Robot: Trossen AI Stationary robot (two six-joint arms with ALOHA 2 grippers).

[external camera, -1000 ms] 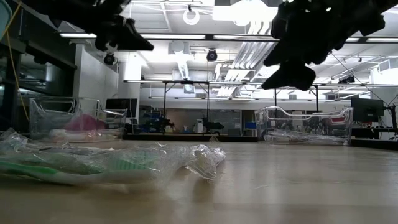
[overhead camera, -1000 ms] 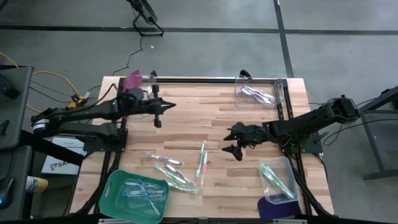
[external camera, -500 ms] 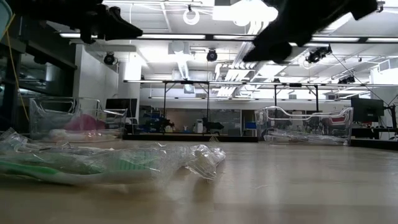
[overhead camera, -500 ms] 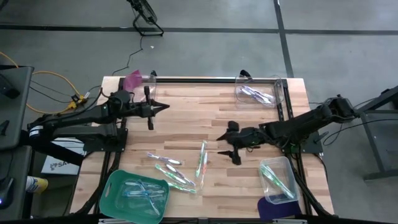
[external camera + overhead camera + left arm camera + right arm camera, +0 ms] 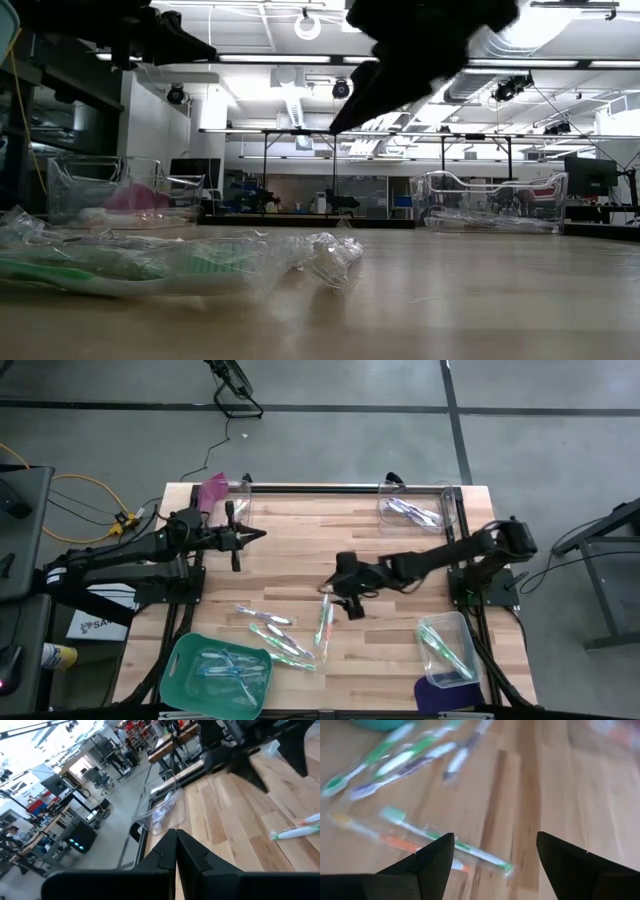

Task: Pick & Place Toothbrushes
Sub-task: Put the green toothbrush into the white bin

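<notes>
Counting about five loose toothbrushes (image 5: 322, 618) on our surface (image 5: 300, 565); right gripper (image 5: 340, 598) released, left gripper (image 5: 240, 545) clenched empty.

floor (image 5: 330, 445): grey concrete | ceiling lights (image 5: 400, 15): bright | table (image 5: 300, 550): light wood

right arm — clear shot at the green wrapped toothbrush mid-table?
Probably yes. The right gripper hangs open just beside the green toothbrush; nothing lies between them, and the left gripper is shut, well away.

Little legible txt, labels or nos. anywhere; paper under the table edge shows the letters 'SA'.
</notes>
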